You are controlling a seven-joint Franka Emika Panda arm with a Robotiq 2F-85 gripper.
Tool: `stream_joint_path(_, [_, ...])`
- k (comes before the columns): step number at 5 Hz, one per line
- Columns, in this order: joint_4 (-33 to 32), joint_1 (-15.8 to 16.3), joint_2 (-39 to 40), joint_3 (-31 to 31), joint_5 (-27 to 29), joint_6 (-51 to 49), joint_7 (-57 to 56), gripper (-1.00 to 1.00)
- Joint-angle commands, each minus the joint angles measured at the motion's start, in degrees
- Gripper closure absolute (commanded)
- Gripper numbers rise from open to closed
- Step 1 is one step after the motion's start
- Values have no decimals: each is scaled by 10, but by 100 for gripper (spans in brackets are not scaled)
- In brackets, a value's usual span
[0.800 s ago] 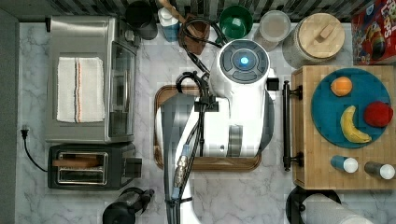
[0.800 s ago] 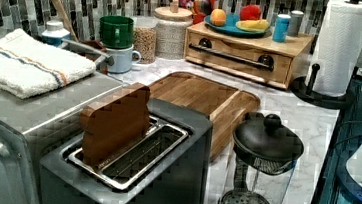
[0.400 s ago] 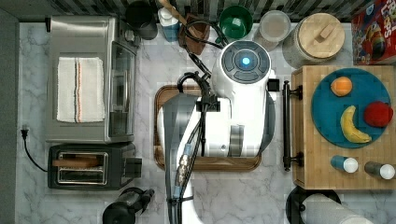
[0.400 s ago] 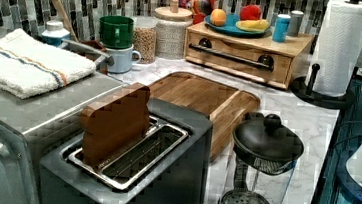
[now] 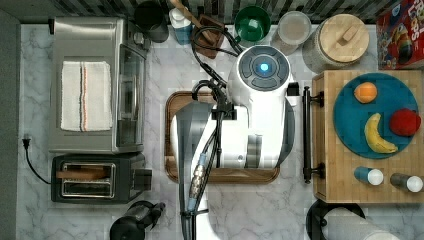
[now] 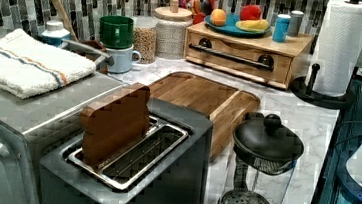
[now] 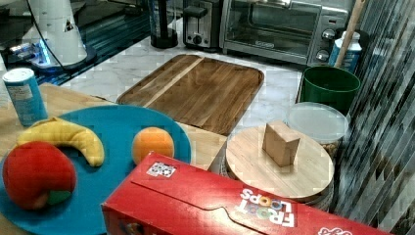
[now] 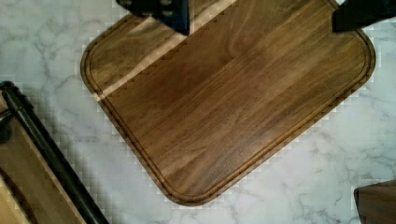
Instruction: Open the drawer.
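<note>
Wrist view: gripper (image 8: pixel 260 25) above the dark wooden tray (image 8: pixel 224 107), fingers (image 8: pixel 161 11) spread wide, nothing between them; black bar handle (image 8: pixel 51 154) just beside the tray on the drawer front.

Top view: white arm (image 5: pixel 260 125) at centre, covering most of the tray; drawer (image 5: pixel 320 132) at the right of the frame, shut flush in the light-wood cabinet (image 5: pixel 340 175), facing the tray.

Left view: drawer front at upper centre-right, handle across it.

Containers:
- Blue plate (image 5: pixel 345 120) on the cabinet top, holding an orange (image 5: pixel 365 92), a banana (image 5: pixel 377 135) and a red apple (image 5: pixel 405 122); two small shakers (image 5: pixel 370 176) beside it.
- Green cup (image 5: pixel 252 22), upper centre of the top view, contents not discernible.
- Clear jar (image 6: pixel 144 41) filled with brownish grains.
- Round jar with wooden lid (image 5: pixel 345 37), closed.
- Toaster (image 6: pixel 171 181), lower left of the left view, with a wooden slice (image 6: pixel 114 123) upright in one slot.
- French press (image 6: pixel 257 179), lid on.
</note>
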Motion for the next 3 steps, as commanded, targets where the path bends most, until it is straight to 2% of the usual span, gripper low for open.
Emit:
stream_joint_path(1, [-76,-26,-23,-9,-29,65,-237,-100])
stream_joint_path(2, [-101,-29,-23,-19,-55,96,-296,-100])
stream_joint_path(3, [-131,11,-25,-77,-84,144,-341,-100])
